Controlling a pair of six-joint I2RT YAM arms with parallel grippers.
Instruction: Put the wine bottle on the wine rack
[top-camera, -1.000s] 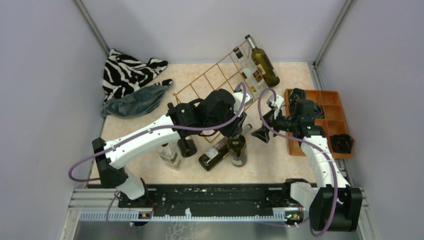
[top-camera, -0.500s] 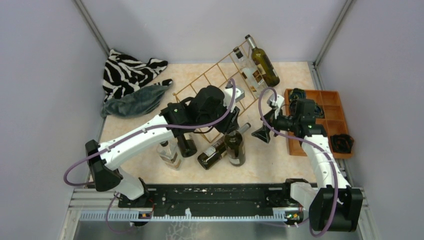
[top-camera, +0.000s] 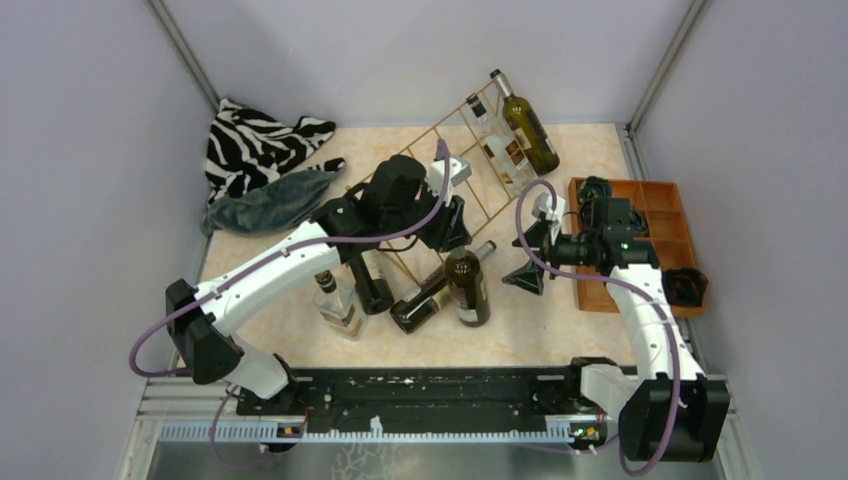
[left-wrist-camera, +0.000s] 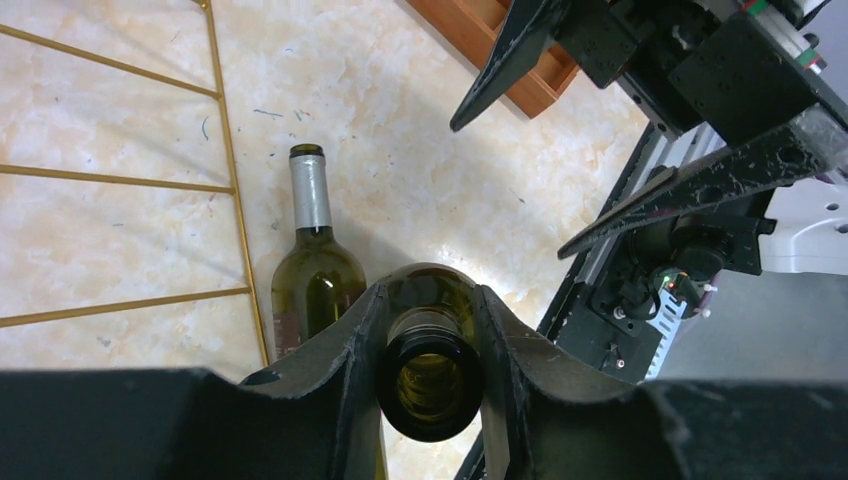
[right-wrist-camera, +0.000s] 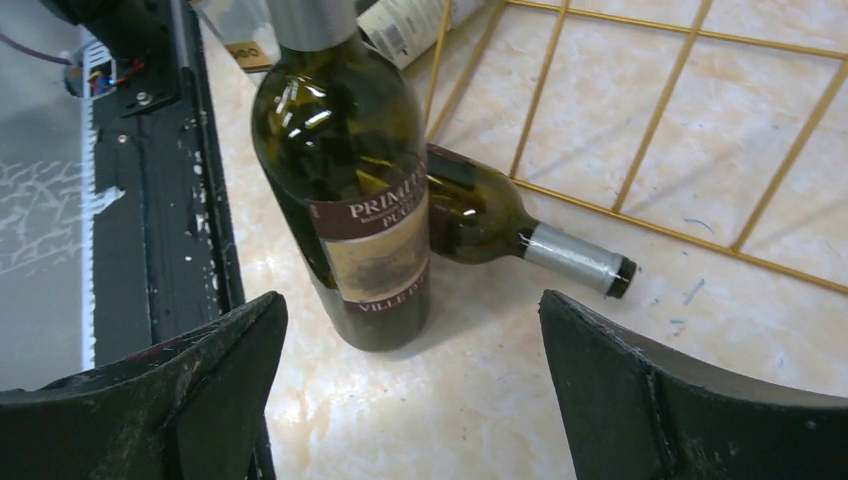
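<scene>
My left gripper (top-camera: 448, 224) is shut on the neck of a dark green wine bottle (top-camera: 468, 291). In the left wrist view the bottle's open mouth (left-wrist-camera: 430, 372) sits between my fingers. The bottle stands about upright, with its base seemingly on the table, just in front of the gold wire wine rack (top-camera: 430, 160). My right gripper (top-camera: 528, 256) is open and empty, to the right of the bottle. In the right wrist view (right-wrist-camera: 420, 400) the labelled bottle (right-wrist-camera: 350, 180) stands ahead of it on the left.
A second green bottle (top-camera: 420, 305) lies beside the held one, by the rack's front edge. A dark bottle (top-camera: 371, 282) lies and a clear bottle (top-camera: 338, 306) stands to the left. Two bottles (top-camera: 520, 130) lie on the rack's far end. An orange tray (top-camera: 590, 285) is at the right, with cloths (top-camera: 262, 165) at the back left.
My left gripper has moved back and to the left, over the rack's front edge, and the held bottle has shifted slightly with it. The right gripper has barely moved.
</scene>
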